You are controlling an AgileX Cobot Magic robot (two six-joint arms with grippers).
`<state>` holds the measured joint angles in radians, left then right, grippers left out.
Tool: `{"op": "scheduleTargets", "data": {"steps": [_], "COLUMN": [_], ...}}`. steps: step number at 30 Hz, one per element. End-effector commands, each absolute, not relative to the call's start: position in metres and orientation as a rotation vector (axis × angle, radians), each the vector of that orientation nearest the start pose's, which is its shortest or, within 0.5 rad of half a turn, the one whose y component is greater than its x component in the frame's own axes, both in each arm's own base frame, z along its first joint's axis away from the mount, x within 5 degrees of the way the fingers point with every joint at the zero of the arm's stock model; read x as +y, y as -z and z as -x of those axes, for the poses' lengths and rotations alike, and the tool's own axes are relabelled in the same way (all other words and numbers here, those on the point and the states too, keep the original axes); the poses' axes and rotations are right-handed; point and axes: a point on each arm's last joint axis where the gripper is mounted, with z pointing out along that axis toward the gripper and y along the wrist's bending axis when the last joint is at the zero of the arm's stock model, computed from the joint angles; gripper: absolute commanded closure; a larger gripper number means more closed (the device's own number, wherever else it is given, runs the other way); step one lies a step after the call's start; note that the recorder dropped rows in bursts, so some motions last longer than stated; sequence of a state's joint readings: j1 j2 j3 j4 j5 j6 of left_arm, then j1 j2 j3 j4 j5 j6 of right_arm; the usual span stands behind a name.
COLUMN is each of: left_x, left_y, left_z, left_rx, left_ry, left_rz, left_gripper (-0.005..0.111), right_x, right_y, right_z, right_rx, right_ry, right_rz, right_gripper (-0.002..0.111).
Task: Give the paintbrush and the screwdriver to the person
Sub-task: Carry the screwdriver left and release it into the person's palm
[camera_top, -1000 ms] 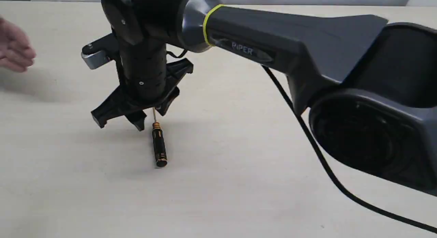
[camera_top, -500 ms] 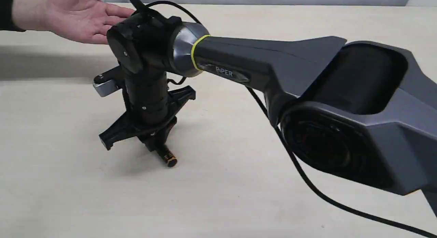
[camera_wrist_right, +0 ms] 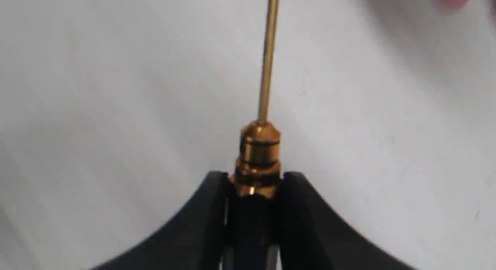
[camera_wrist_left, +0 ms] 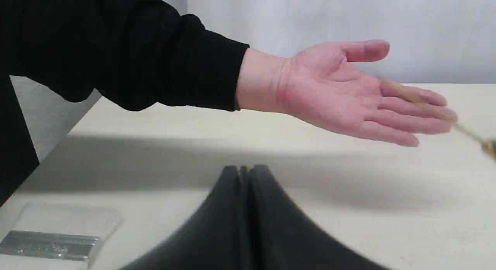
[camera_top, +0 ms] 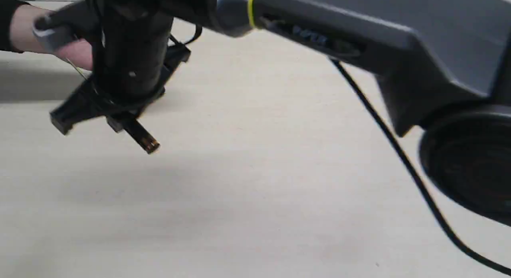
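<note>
- While hanging above the table (camera_top: pixel 279 178), the right gripper (camera_wrist_right: pixel 254 181) clamps the screwdriver (camera_wrist_right: pixel 259 146) by its handle at far left, shaft toward the person (camera_wrist_left: pixel 341 95), palm open.
- Left gripper (camera_wrist_left: pixel 243 168): fingers pressed together.

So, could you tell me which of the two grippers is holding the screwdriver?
The right gripper: its jaws clamp the screwdriver by its handle, while the left gripper is shut on nothing.
</note>
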<state>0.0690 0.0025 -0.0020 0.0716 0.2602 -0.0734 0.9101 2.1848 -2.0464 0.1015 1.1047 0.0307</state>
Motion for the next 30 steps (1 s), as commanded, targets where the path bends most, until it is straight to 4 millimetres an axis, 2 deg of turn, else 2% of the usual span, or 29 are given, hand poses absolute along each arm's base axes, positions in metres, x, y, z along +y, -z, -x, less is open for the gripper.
{"op": "scheduleTargets", "data": {"steps": [1,3,6,9,13,15,17,20,21,23,25,27,30], "left_x": [0.005,0.005,0.005,0.005,0.005,0.005,0.005,0.005,0.005,0.005,0.005,0.005,0.005], "left_y": [-0.190,-0.190,-0.191,-0.191,-0.191,-0.191,-0.191,-0.191,-0.191,-0.191,-0.191,-0.191,-0.191], "left_z": [-0.055,-0.055,-0.055,-0.055,-0.055,-0.055,-0.055,-0.055,-0.055,-0.055,-0.055,-0.055,-0.055], "left_rx": [1.734,1.734,1.729,1.731,1.731,1.731,1.731,1.731,1.731,1.731,1.731,1.731,1.731], "left_ry": [-0.054,-0.054,-0.056,-0.056,-0.056,-0.056,-0.056,-0.056,-0.056,-0.056,-0.056,-0.056,-0.056], "left_rz": [0.076,0.076,0.074,0.074,0.074,0.074,0.074,0.074,0.074,0.074,0.074,0.074,0.074], "left_gripper": [0.107,0.107,0.107,0.107,0.107,0.107,0.107,0.107,0.107,0.107,0.107,0.107,0.107], "right_x": [0.383,0.382,0.379,0.380,0.382,0.383,0.385,0.386,0.384,0.376,0.364,0.349,0.326], "right_y": [-0.300,-0.310,-0.313,-0.303,-0.278,-0.267,-0.259,-0.258,-0.261,-0.275,-0.292,-0.318,-0.369], "right_z": [-0.286,-0.287,-0.296,-0.306,-0.317,-0.323,-0.326,-0.328,-0.328,-0.327,-0.327,-0.325,-0.314], "right_rx": [2.371,2.327,2.281,2.277,2.319,2.329,2.328,2.316,2.311,2.309,2.300,2.282,2.180], "right_ry": [-0.480,-0.503,-0.480,-0.470,-0.441,-0.423,-0.420,-0.419,-0.417,-0.388,-0.343,-0.321,-0.323], "right_rz": [1.104,1.077,1.049,1.028,1.029,1.027,1.023,1.023,1.027,1.032,1.020,0.983,0.903], "right_gripper": [0.104,0.104,0.104,0.104,0.103,0.099,0.090,0.075,0.071,0.072,0.084,0.104,0.104]}}
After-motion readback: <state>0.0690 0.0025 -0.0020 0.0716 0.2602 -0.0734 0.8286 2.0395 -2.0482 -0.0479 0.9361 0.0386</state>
